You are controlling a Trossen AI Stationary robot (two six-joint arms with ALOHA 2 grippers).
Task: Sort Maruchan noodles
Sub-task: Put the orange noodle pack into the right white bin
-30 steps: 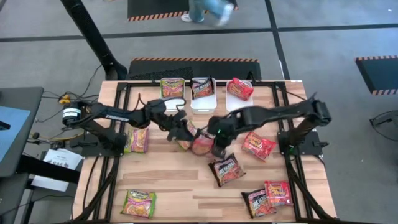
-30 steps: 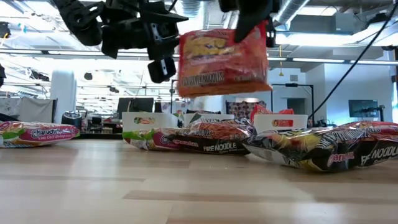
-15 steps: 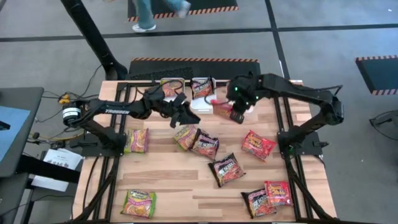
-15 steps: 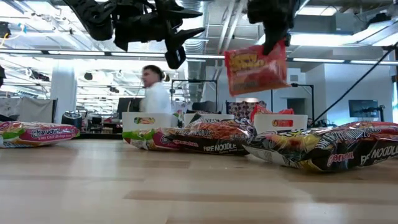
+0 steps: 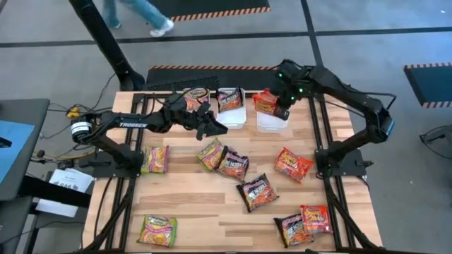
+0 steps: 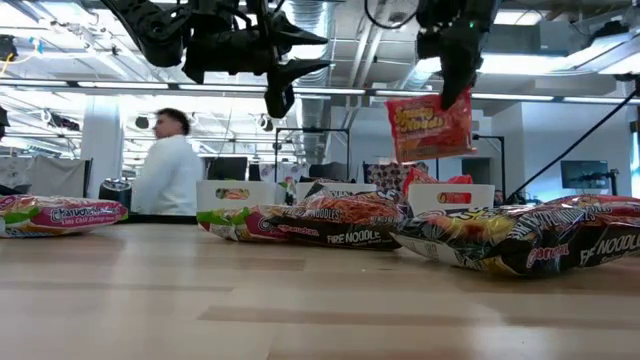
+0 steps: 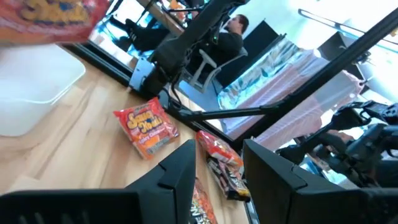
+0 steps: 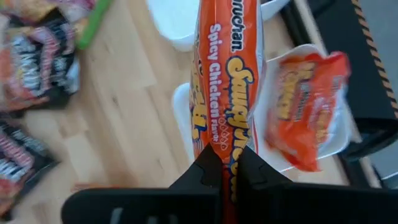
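Observation:
My right gripper point(image 5: 282, 108) is shut on a red-orange Maruchan packet point(image 5: 266, 103) that hangs over the right one of three white bins point(image 5: 272, 126) at the table's far edge. That bin holds another red-orange packet point(image 8: 308, 112). The left bin holds a green-yellow packet point(image 5: 195, 98), the middle bin a dark one point(image 5: 229, 99). My left gripper point(image 5: 216, 128) is open in the air in front of the left and middle bins, with nothing between its fingers point(image 7: 180, 168). Several more packets lie flat on the wood. My right gripper pinches the red-orange packet by its upper edge point(image 8: 227, 152) between its two fingers point(image 8: 208, 169), coming from above and slanting down. The packet hangs below the fingers point(image 6: 430, 125), lifted clear, above the right bin.
On the table lie green-yellow packets point(image 5: 155, 159) point(image 5: 157, 230) point(image 5: 210, 153), dark ones point(image 5: 233, 164) point(image 5: 257, 192) point(image 5: 292, 230) and red ones point(image 5: 293, 164) point(image 5: 315, 217). A black frame point(image 5: 141, 106) borders the table. A person point(image 6: 165, 165) walks behind it.
My right gripper has carried the red-orange packet from above the table's middle toward the far edge and right, rising, until it hangs over the right bin. My left gripper has moved a little toward the far edge and up, staying open. A person has walked past behind the table.

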